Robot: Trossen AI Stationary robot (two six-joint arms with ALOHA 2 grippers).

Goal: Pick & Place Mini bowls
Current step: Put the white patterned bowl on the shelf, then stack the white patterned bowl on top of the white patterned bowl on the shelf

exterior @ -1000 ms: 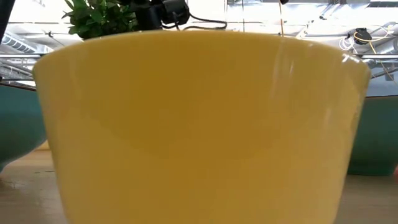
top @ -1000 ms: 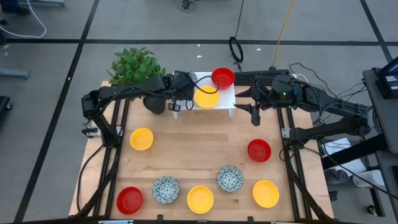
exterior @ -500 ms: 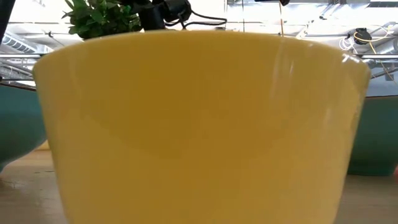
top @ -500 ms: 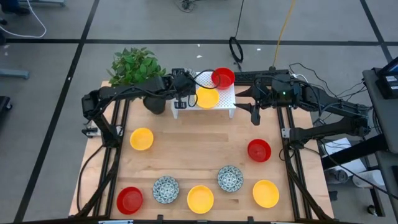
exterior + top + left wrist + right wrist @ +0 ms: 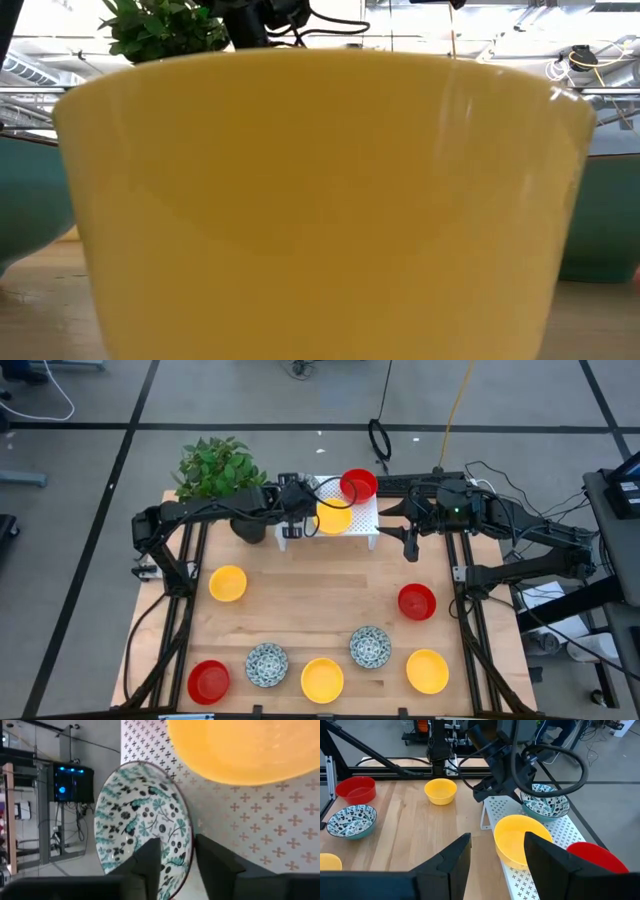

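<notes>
A white bowl with dark blue-green speckles sits on the left end of a white perforated rack at the table's far middle. It also shows in the right wrist view. My left gripper is opening around its rim. A yellow bowl and a red bowl are on the same rack. My right gripper hangs open and empty just right of the rack. Several more mini bowls stand on the wooden table. My left gripper has the speckled bowl's rim between its open fingers, on the side away from the yellow bowl. One finger is inside the bowl and one outside. The fingers come from the table's left, slanting down. The bowl stands upright with its base on the rack.
A leafy plant in a black pot stands by the left arm. Near the front edge are red, speckled, yellow, speckled and yellow bowls. A yellow bowl stands mid-left and a red bowl mid-right. The yellow front bowl fills the low view.
My left gripper has risen a little, over the rack's left end. My right gripper has kept still.
</notes>
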